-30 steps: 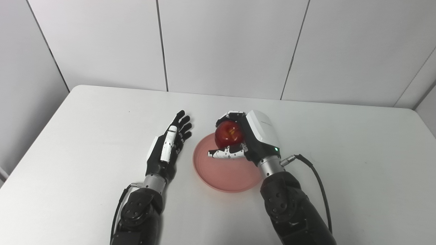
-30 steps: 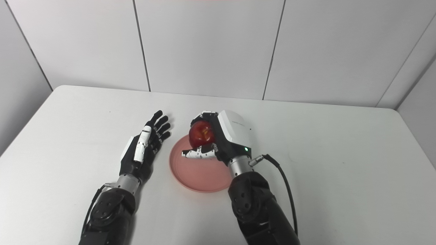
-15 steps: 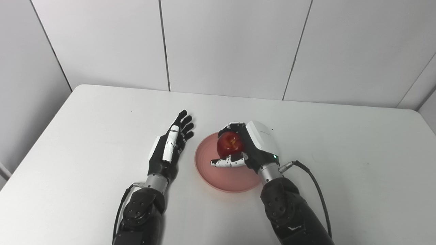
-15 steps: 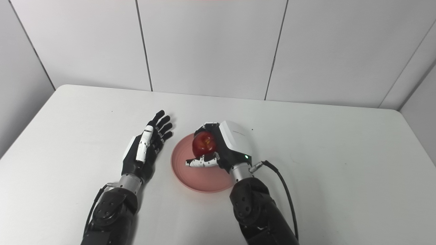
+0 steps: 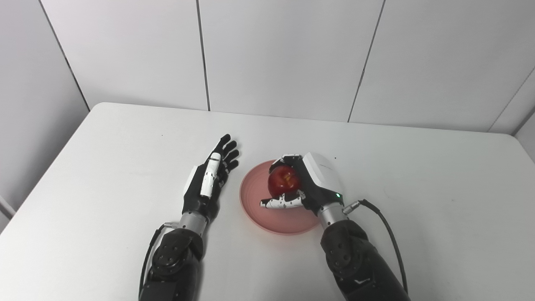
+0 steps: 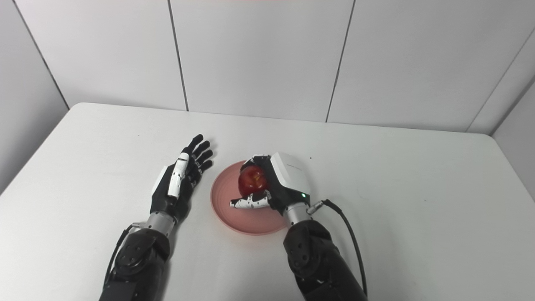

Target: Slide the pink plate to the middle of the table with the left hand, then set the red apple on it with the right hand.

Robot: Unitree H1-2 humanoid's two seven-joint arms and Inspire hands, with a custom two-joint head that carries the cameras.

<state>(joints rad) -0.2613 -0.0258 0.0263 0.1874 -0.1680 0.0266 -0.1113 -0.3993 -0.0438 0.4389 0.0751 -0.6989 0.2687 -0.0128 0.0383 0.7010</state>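
Observation:
A round pink plate lies near the middle of the white table. Over it my right hand is shut on a shiny red apple, fingers curled over the top and thumb underneath. The apple sits low over the plate; I cannot tell whether it touches. Left of the plate my left hand rests open and flat, fingers pointing away, a small gap between it and the plate's rim. The right eye view shows the same apple and plate.
A black cable loops from my right wrist over the table. Grey wall panels rise behind the far edge. The table's left edge runs diagonally.
My right hand has come down with the apple toward the plate. The left hand has stayed where it was. The camera has shifted slightly.

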